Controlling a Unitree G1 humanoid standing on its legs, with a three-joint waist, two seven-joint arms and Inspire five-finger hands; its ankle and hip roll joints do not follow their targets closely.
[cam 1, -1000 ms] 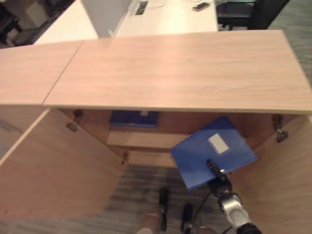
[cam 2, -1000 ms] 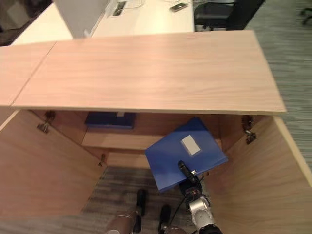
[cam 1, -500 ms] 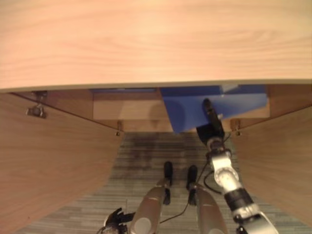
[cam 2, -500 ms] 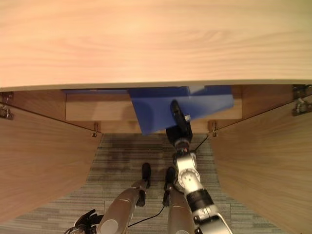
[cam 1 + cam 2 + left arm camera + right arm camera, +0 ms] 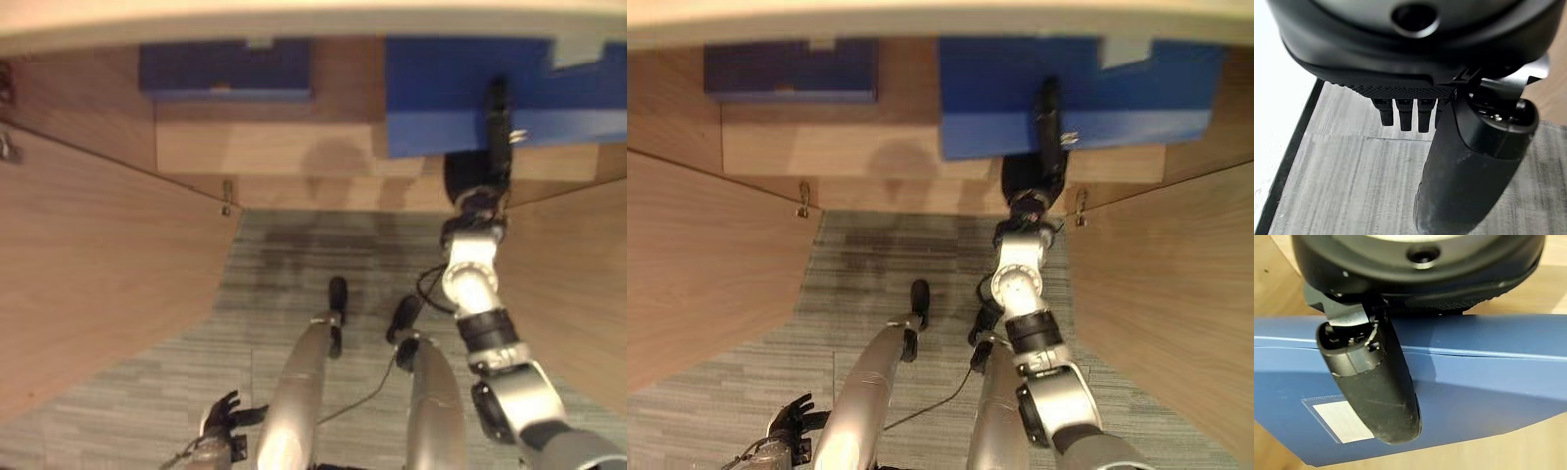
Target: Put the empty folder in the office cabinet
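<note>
The right hand (image 5: pixel 1046 117) pinches the flat blue plastic folder (image 5: pixel 999 88) – thumb over it, fingers probably beneath – so push it level onto the wooden cabinet shelf (image 5: pixel 823 147) ahead.

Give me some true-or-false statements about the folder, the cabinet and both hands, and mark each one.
1. The right hand grips the blue folder, thumb on top. True.
2. The folder lies on the carpet. False: it is held at the cabinet shelf, partly under the cabinet top.
3. A second, darker blue folder sits further left in the cabinet. True.
4. The left hand is helping to hold the folder. False: it hangs low over the carpet, holding nothing.
5. The cabinet doors are closed. False: both doors stand open.
</note>
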